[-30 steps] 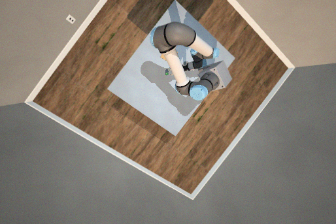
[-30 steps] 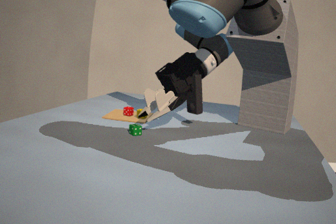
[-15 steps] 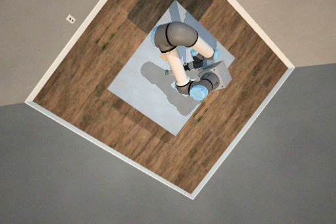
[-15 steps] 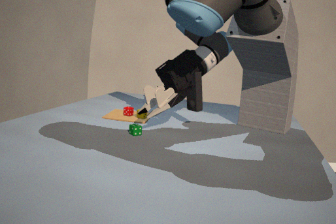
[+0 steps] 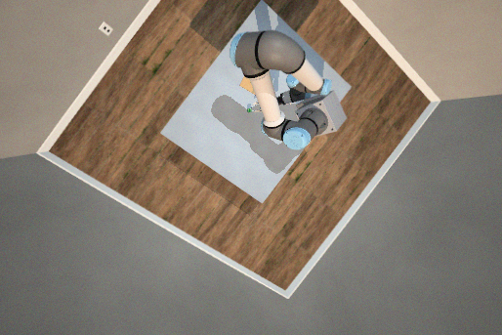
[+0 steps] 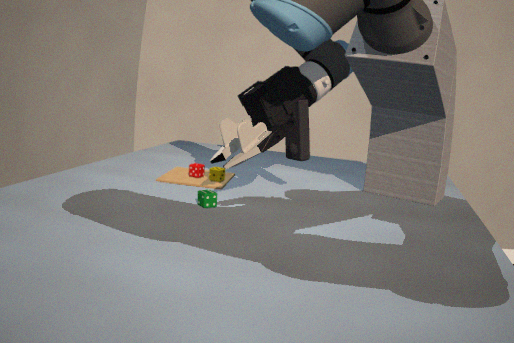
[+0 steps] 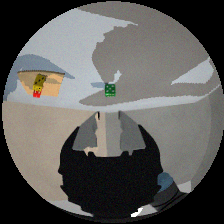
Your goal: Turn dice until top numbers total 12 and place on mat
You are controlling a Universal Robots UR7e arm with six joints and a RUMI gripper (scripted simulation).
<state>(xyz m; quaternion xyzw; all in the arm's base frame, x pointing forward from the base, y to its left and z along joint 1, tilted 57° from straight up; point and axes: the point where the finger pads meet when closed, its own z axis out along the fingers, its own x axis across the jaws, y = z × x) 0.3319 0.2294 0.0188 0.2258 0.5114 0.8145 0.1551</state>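
Note:
The tan mat (image 5: 246, 85) (image 6: 172, 177) (image 7: 52, 87) lies on the table. A red die (image 6: 196, 170) (image 7: 37, 93) sits on it. A yellow die (image 6: 217, 174) (image 7: 39, 81) sits beside the red one, near the mat's edge. A green die (image 5: 249, 110) (image 6: 207, 199) (image 7: 110, 90) sits flat on the table, off the mat, in front of it in the exterior view. The top numbers are too small to read surely. My gripper (image 6: 221, 163) (image 7: 109, 111) is partly open and empty, tilted, with its fingertips above table height. In the wrist view the green die is straight beyond the fingertips.
The robot's pale metal pedestal (image 6: 405, 152) stands on the table (image 5: 210, 139) (image 6: 125, 277). The arm reaches over the table and partly covers the area in the top view. Broad arm shadows fall across the table top.

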